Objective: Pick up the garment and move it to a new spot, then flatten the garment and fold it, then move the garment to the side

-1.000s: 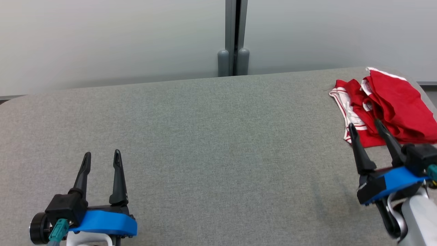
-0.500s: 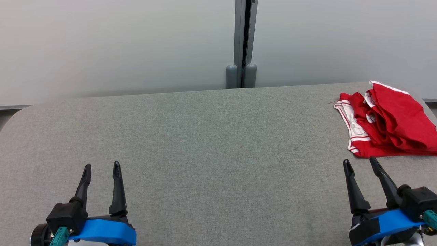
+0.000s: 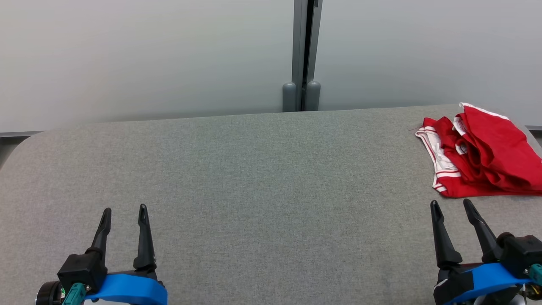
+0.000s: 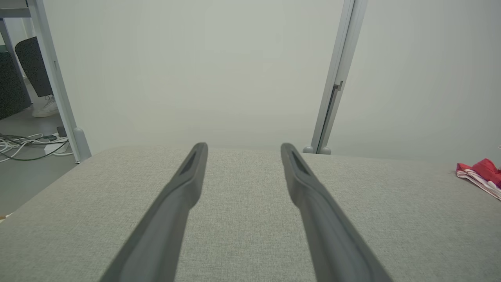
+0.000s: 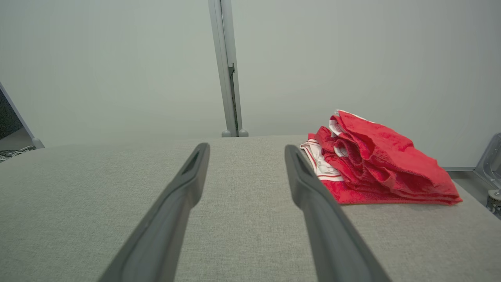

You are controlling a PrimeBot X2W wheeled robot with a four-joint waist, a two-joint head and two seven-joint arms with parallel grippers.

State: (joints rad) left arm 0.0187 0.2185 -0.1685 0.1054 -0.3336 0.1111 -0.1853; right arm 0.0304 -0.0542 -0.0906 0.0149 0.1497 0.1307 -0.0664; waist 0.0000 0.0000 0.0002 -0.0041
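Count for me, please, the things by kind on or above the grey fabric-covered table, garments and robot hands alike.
Red-and-white cloth garment: 1
Black two-fingered robot hands, both open: 2 (left hand, right hand)
Total: 3

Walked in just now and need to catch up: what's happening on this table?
Nothing is being handled at this moment. A red and white garment lies in a loosely folded heap at the far right of the grey table. The robot's left hand and right hand are both open and empty, low over the near edge. The right hand is just short of the garment and not touching it, and the left hand is far from it.
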